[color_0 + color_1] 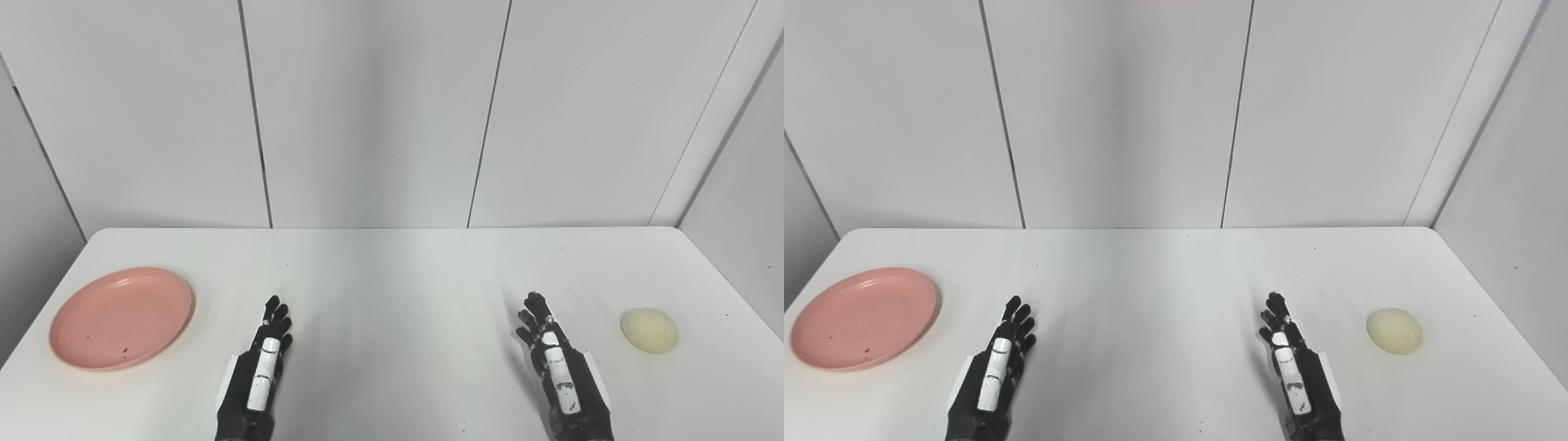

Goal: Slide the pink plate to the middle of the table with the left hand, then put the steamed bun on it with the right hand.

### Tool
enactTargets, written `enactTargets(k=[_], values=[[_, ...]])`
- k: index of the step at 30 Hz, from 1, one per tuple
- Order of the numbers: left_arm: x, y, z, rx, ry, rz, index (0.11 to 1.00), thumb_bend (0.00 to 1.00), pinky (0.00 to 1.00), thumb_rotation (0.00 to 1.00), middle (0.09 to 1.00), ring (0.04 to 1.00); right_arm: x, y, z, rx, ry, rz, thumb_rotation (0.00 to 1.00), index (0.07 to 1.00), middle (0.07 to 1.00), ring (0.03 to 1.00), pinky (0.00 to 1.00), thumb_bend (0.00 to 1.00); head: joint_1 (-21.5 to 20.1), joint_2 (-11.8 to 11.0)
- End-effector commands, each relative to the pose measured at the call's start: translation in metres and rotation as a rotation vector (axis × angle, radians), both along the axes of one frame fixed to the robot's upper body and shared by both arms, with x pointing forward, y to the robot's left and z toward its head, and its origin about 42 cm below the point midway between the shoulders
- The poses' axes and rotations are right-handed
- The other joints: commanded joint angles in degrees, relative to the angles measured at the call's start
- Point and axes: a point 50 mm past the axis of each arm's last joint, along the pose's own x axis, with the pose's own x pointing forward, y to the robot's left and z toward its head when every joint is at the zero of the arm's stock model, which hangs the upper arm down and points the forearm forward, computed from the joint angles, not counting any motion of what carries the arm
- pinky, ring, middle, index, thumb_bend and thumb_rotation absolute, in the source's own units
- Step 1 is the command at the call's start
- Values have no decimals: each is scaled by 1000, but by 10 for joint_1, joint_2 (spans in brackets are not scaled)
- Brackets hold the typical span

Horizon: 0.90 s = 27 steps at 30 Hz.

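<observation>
White table [392,275] fills the lower half of frame, grey panelled wall [367,110] behind. Nothing lies between the items. Pink plate [121,317] at lower left, apart from the left robot hand [263,361] just to its right. Steamed bun [650,330] at lower right, apart from the right robot hand [554,361]. Both robot hands empty, fingers extended, near the bottom edge.

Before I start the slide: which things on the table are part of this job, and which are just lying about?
Part of the job:
pink plate, at the table's left edge
steamed bun, at the right
left hand, open
right hand, open

Lying about:
nothing else shows on the white table
</observation>
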Motion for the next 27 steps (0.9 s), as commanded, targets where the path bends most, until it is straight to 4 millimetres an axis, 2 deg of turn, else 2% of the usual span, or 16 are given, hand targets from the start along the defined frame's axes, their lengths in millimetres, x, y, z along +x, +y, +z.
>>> enactTargets(k=[1, 12, 27], values=[[1, 1, 4, 0, -22, -4, 1000, 715, 1000, 901, 1000, 1000, -11, 2, -21, 7, 48, -7, 894, 942, 959, 958, 956, 781, -2, 1], [2, 2, 5, 13, -24, -5, 1000, 681, 1000, 898, 1000, 1000, -11, 1, -21, 11, 48, -7, 893, 938, 964, 960, 954, 805, -2, 1], [3, 1, 4, 3, -21, -6, 1000, 697, 1000, 895, 1000, 1000, -10, 2, -21, 10, 54, -8, 891, 936, 958, 957, 946, 795, -4, -1]])
